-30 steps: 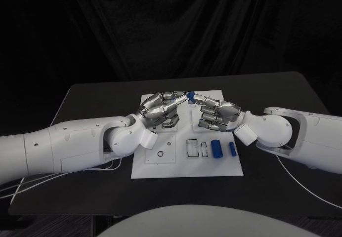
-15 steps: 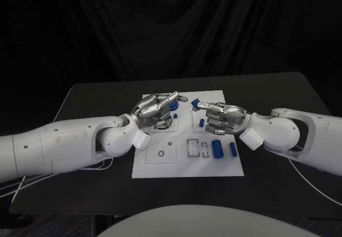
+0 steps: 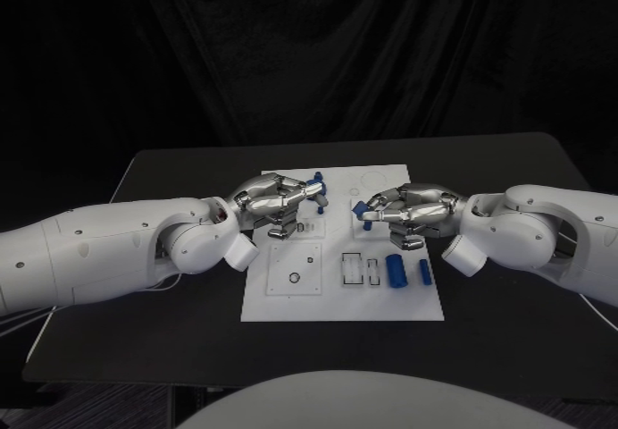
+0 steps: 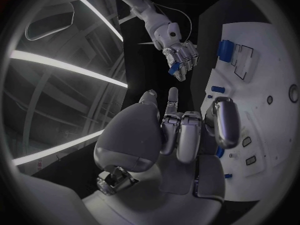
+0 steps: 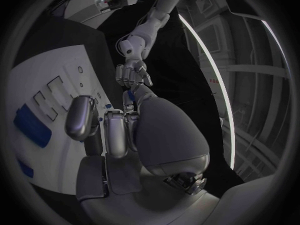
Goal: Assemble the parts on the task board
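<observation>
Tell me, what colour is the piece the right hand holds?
Blue. The piece shows best in the head view, pinched by the right hand.

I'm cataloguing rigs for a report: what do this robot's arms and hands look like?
Both arms are glossy white, rounded shells with small dark screw dots; thin white cables trail beside them. The left hand and right hand are silver metal, segmented, many-fingered, with dark grey padded palms.

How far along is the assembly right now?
Early, it seems. Only the right robot hand holds a small blue piece over the task board. Two blue parts lie loose near the board's front, beside an open slot. Nothing is clearly seated.
</observation>
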`<move>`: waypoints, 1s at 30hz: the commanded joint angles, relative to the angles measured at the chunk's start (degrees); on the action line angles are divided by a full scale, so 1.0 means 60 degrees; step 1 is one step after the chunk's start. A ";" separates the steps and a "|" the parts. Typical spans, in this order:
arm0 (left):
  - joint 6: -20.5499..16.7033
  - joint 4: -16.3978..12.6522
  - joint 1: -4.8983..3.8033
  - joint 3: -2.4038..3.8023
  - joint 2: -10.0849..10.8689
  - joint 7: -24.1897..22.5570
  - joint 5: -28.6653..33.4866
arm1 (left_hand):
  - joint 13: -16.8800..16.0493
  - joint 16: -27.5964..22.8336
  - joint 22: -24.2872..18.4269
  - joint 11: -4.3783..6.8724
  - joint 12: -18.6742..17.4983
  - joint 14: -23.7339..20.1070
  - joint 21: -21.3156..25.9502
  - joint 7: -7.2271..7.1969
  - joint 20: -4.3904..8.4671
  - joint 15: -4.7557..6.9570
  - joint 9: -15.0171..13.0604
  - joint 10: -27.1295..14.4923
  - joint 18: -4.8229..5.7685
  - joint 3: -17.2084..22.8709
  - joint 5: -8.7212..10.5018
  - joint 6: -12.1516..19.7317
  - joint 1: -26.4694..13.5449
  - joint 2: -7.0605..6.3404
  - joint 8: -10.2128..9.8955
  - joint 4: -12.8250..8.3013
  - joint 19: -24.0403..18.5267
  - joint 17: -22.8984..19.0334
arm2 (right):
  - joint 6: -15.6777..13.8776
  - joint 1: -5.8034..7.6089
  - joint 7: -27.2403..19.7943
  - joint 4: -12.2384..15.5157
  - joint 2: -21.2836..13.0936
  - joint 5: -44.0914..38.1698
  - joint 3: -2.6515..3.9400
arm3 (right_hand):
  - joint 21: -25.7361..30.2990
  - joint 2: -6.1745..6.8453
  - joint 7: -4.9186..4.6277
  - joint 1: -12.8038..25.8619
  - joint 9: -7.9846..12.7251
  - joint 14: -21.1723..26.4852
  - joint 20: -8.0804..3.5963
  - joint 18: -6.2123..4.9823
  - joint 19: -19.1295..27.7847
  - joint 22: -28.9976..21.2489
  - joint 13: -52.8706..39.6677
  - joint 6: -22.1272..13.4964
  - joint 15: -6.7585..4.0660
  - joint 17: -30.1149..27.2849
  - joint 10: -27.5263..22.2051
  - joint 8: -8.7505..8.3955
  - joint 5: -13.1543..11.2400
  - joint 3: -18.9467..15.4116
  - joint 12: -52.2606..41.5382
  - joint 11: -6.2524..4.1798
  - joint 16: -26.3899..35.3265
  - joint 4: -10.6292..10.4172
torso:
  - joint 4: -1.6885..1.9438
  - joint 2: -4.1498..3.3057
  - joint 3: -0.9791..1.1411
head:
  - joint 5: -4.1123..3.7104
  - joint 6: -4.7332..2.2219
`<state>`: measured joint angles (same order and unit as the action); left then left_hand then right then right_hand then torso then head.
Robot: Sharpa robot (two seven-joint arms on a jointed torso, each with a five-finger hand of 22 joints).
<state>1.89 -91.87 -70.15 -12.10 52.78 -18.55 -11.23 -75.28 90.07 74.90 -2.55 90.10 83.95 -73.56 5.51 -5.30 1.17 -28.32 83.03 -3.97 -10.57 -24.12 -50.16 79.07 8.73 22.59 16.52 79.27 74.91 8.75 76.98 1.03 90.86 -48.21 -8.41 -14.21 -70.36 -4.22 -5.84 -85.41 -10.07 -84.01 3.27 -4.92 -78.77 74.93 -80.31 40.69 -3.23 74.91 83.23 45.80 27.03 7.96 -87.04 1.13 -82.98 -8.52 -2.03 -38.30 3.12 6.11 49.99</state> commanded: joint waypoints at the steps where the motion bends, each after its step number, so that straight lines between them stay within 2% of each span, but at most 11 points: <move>1: 0.0464 -0.0013 -0.0134 0.0007 -0.0047 0.1075 -0.1548 | -0.2453 -0.0012 0.1654 0.0290 -0.0017 0.1008 -0.0075 -0.0136 0.0102 0.0124 -0.0753 0.1162 0.0007 -0.0150 0.0043 0.0177 0.0101 -0.0017 0.0677 -0.0003 0.0033 0.2515 | -0.0428 0.0173 0.1244 0.0061 0.0009 -0.2055 0.0009 | -0.0025 -0.0185 0.0077 -0.0244 -0.0028 -0.0592 -0.0011 -0.0091 -0.0077 0.0343 -0.0435 0.0166 0.0030 0.1129 0.0181 -0.0072 -0.0050 0.0505 -0.0049 -0.0042 0.0038 0.0376 | -0.0040 0.0022 0.0032 | 0.0087 0.0002; 2: 0.0564 -0.0004 -0.0176 0.0007 -0.0068 0.1199 -0.1735 | -0.2453 -0.0012 0.1658 0.0326 -0.0017 0.1008 -0.0086 -0.0177 0.0136 0.0147 -0.1103 0.1162 0.0008 -0.0206 0.0033 0.0269 0.0102 -0.0011 0.0971 0.0003 0.0046 0.2515 | -0.0359 0.0243 0.1462 0.0070 0.0026 -0.2275 0.0009 | -0.0043 -0.0150 0.0080 -0.0199 -0.0015 -0.0606 -0.0018 -0.0086 -0.0110 0.0349 -0.0467 0.0203 0.0025 0.1144 0.0211 -0.0107 -0.0112 0.0608 -0.0063 -0.0048 0.0022 0.0409 | -0.0042 0.0021 0.0037 | 0.0097 0.0002; 4: 0.0731 0.0013 -0.0230 0.0007 -0.0107 0.1393 -0.1996 | -0.2453 -0.0012 0.1661 0.0368 -0.0017 0.1008 -0.0098 -0.0231 0.0171 0.0187 -0.1509 0.1162 0.0012 -0.0278 0.0027 0.0375 0.0099 -0.0008 0.1289 0.0000 0.0062 0.2515 | -0.0246 0.0341 0.1790 0.0079 0.0067 -0.2569 0.0009 | -0.0071 -0.0105 0.0085 -0.0138 0.0004 -0.0623 -0.0026 -0.0078 -0.0153 0.0361 -0.0478 0.0250 0.0017 0.1162 0.0224 -0.0162 -0.0273 0.0773 -0.0070 -0.0053 0.0002 0.0459 | -0.0048 0.0029 0.0050 | 0.0101 0.0002; 5: 0.0798 0.0021 -0.0246 0.0007 -0.0123 0.1460 -0.2095 | -0.2453 -0.0012 0.1672 0.0403 -0.0017 0.1008 -0.0128 -0.0270 0.0197 0.0212 -0.1749 0.1162 0.0018 -0.0314 -0.0015 0.0387 0.0120 -0.0008 0.1483 0.0001 0.0088 0.2515 | -0.0204 0.0373 0.1897 0.0077 0.0088 -0.2664 0.0009 | -0.0083 -0.0061 0.0086 -0.0067 0.0017 -0.0633 -0.0030 -0.0073 -0.0178 0.0365 -0.0480 0.0290 0.0014 0.1171 0.0229 -0.0201 -0.0307 0.0900 -0.0072 -0.0055 -0.0009 0.0490 | -0.0045 0.0031 0.0042 | 0.0091 0.0002; 8: 0.1034 0.0053 -0.0298 0.0006 -0.0209 0.1669 -0.2631 | -0.2453 -0.0012 0.1674 0.0434 -0.0017 0.1008 -0.0135 -0.0307 0.0235 0.0253 -0.2157 0.1162 0.0021 -0.0416 0.0015 0.0499 0.0117 -0.0045 0.1745 0.0004 0.0101 0.2515 | 0.0014 0.0475 0.2291 0.0037 0.0224 -0.3009 0.0009 | -0.0085 -0.0035 0.0087 -0.0026 0.0023 -0.0637 -0.0033 -0.0072 -0.0189 0.0364 -0.0505 0.0310 0.0013 0.1174 0.0251 -0.0222 -0.0312 0.0972 -0.0082 -0.0056 -0.0013 0.0510 | -0.0027 0.0022 0.0020 | 0.0051 0.0002; 13: 0.1166 0.0058 -0.0333 0.0006 -0.0314 0.1705 -0.3385 | -0.2453 -0.0012 0.1676 0.0446 -0.0017 0.1008 -0.0141 -0.0310 0.0248 0.0261 -0.2332 0.1162 0.0024 -0.0491 0.0137 0.0565 0.0096 -0.0082 0.1829 -0.0002 0.0110 0.2515 | 0.0522 0.0545 0.2843 -0.0101 0.0526 -0.3330 0.0010 | -0.0047 0.0029 0.0089 0.0086 0.0037 -0.0648 -0.0041 -0.0081 -0.0199 0.0333 -0.0624 0.0358 0.0006 0.1170 0.0350 -0.0279 -0.0302 0.1191 -0.0134 -0.0061 -0.0015 0.0581 | -0.0035 0.0017 0.0020 | 0.0082 0.0002; 14: 0.1159 0.0059 -0.0336 0.0006 -0.0338 0.1665 -0.3529 | -0.2453 -0.0012 0.1664 0.0428 -0.0017 0.1008 -0.0105 -0.0296 0.0245 0.0264 -0.2461 0.1162 0.0021 -0.0577 0.0579 0.0668 0.0053 -0.0090 0.1840 -0.0008 0.0090 0.2515 | 0.0634 0.0551 0.2950 -0.0128 0.0593 -0.3363 0.0010 | -0.0027 0.0037 0.0089 0.0105 0.0038 -0.0646 -0.0042 -0.0086 -0.0193 0.0319 -0.0630 0.0366 0.0005 0.1157 0.0355 -0.0286 -0.0303 0.1226 -0.0137 -0.0061 -0.0004 0.0592 | -0.0035 0.0017 0.0019 | 0.0088 0.0002; 15: 0.1147 0.0060 -0.0339 0.0006 -0.0358 0.1626 -0.3634 | -0.2453 -0.0012 0.1657 0.0427 -0.0017 0.1008 -0.0082 -0.0283 0.0250 0.0254 -0.2484 0.1162 0.0014 -0.0596 0.0661 0.0701 0.0045 -0.0089 0.1830 -0.0006 0.0076 0.2515 | 0.0716 0.0554 0.3029 -0.0147 0.0647 -0.3384 0.0010 | -0.0027 0.0037 0.0089 0.0105 0.0038 -0.0646 -0.0042 -0.0086 -0.0193 0.0319 -0.0630 0.0366 0.0005 0.1157 0.0355 -0.0286 -0.0303 0.1226 -0.0137 -0.0061 -0.0004 0.0592 | -0.0033 0.0016 0.0018 | 0.0097 0.0002; 22: 0.1130 0.0110 -0.0348 0.0006 -0.0520 0.1547 -0.4142 | -0.2453 -0.0012 0.1649 0.0391 -0.0017 0.1008 -0.0050 -0.0234 0.0236 0.0226 -0.2535 0.1162 0.0010 -0.0631 0.0676 0.0886 0.0080 -0.0058 0.1715 -0.0016 0.0055 0.2515 | 0.1127 0.0559 0.3328 -0.0228 0.0981 -0.3457 0.0010 | 0.0048 0.0068 0.0085 0.0188 0.0044 -0.0630 -0.0044 -0.0103 -0.0169 0.0266 -0.0600 0.0383 0.0005 0.1089 0.0331 -0.0319 -0.0276 0.1367 -0.0128 -0.0058 0.0053 0.0630 | -0.0031 0.0016 0.0018 | 0.0087 0.0002; 30: 0.1235 0.0234 -0.0342 0.0006 -0.0661 0.1840 -0.4769 | -0.2453 -0.0012 0.1660 0.0368 -0.0017 0.1008 -0.0079 -0.0204 0.0221 0.0206 -0.2581 0.1162 0.0018 -0.0651 0.0649 0.0969 0.0162 -0.0078 0.1658 -0.0050 0.0075 0.2515 | 0.1221 0.0555 0.3208 -0.0155 0.1106 -0.3472 0.0010 | 0.0077 0.0113 0.0085 0.0289 0.0040 -0.0623 -0.0045 -0.0107 -0.0165 0.0246 -0.0616 0.0406 0.0006 0.1054 0.0342 -0.0334 -0.0221 0.1481 -0.0136 -0.0057 0.0083 0.0656 | -0.0021 -0.0002 0.0018 | 0.0055 0.0002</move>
<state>8.06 -90.48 -72.09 -12.10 48.95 -8.43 -36.53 -85.66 90.07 74.90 -0.94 89.91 83.84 -74.07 4.30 -3.97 2.77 -43.80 83.41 -3.96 -14.29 -20.13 -44.61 79.66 8.18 32.71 16.27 79.78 74.91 14.27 80.24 19.00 89.71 -41.56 -28.47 -14.19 -70.11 -3.24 -6.65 -83.87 -9.63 -84.01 2.98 -4.92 -79.66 74.92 -75.61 41.51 -3.25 74.91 83.65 43.75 25.52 12.28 -87.53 0.70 -82.75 -8.76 -2.19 -38.26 3.23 6.43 50.00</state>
